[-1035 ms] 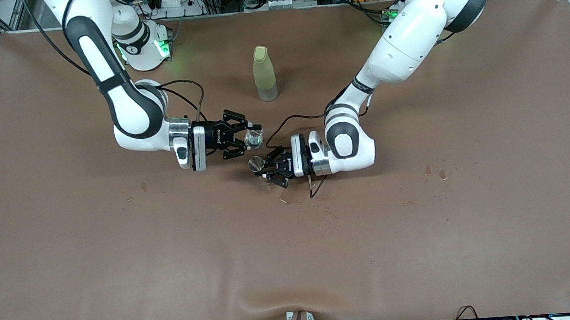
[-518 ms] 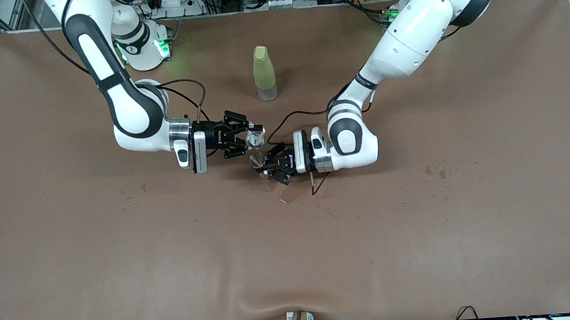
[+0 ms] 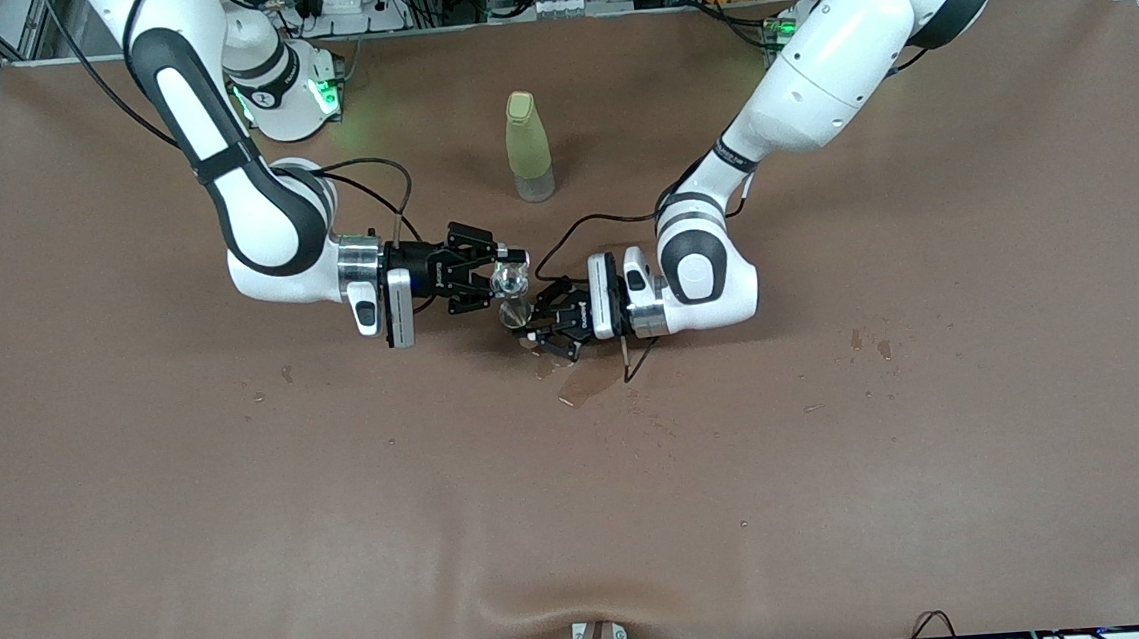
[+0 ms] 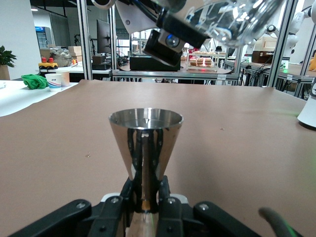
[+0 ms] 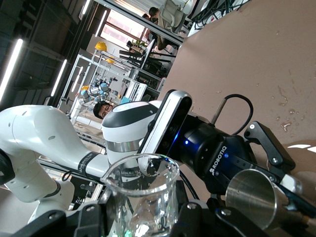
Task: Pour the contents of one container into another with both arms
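Glass cup (image 3: 505,280), the tiny clear one with a pouring lip, is what you see clamped in the jaws of the right gripper (image 3: 503,270), tipped on its side above the middle of the table (image 3: 840,461). In the right wrist view the cup (image 5: 142,197) fills the foreground between the black fingers (image 5: 195,217), its rim turned toward the other arm.

Just beside and slightly below it you have the small shiny steel hourglass-shaped jigger (image 3: 516,315), held upright by its narrow waist in the closed jaws of the left gripper (image 3: 531,330). From the left wrist camera the jigger (image 4: 145,148) stands straight up with its round upper rim open, and the glass cup (image 4: 232,19) hangs above it near the top of the view. The cup's lip and the jigger's rim sit very close together; you cannot tell whether they touch.

Under the two grippers the brown table covering shows a dark wet patch (image 3: 584,384) and scattered small spots (image 3: 867,342) toward the left arm's end.

Farther from the front camera, on its own and well apart from both grippers, a tall yellow-green bottle (image 3: 527,147) stands upright on the table.
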Robot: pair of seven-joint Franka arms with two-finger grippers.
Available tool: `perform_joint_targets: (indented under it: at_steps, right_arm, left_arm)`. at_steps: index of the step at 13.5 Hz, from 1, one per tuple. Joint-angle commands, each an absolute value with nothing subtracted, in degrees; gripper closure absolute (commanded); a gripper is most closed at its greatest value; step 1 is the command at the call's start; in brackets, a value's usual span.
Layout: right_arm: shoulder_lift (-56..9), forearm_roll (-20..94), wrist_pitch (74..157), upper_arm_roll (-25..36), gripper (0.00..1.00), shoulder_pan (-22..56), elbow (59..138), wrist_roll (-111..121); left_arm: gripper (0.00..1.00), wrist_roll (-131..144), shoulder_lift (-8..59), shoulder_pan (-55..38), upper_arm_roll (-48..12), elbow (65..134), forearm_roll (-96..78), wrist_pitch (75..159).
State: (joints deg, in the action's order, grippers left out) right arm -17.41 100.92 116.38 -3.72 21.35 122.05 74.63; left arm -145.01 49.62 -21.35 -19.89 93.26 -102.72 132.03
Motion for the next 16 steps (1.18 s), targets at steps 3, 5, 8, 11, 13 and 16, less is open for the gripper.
perform_joint_targets:
  at_steps: [3,5,8,11,13,16]
  right_arm:
    - [-16.43,101.95,116.81,-3.52,1.00,22.15,122.17,70.06]
    - [-16.44,101.95,116.72,-3.52,1.00,22.15,122.08,66.90]
    - [-16.70,101.95,116.72,-3.52,1.00,22.15,121.73,65.04]
    - [-17.05,101.95,116.72,-3.52,1.00,22.06,121.73,63.20]
    - [-17.23,101.95,116.72,-3.52,1.00,22.15,121.73,63.11]
    - [-17.49,101.95,116.63,-3.52,1.00,22.15,121.47,60.13]
  left_arm:
    - [1.00,-146.87,47.64,-20.39,-20.57,95.71,-104.59,131.66]
    - [1.00,-146.87,47.64,-20.30,-20.57,95.80,-104.68,131.66]
    - [1.00,-146.95,47.64,-19.95,-20.65,96.06,-104.68,131.66]
    - [1.00,-146.95,47.64,-19.60,-21.18,96.15,-104.68,131.66]
    - [1.00,-146.95,47.64,-19.60,-21.27,96.15,-104.68,131.66]
    - [1.00,-146.87,47.72,-19.60,-21.36,96.06,-104.85,131.66]
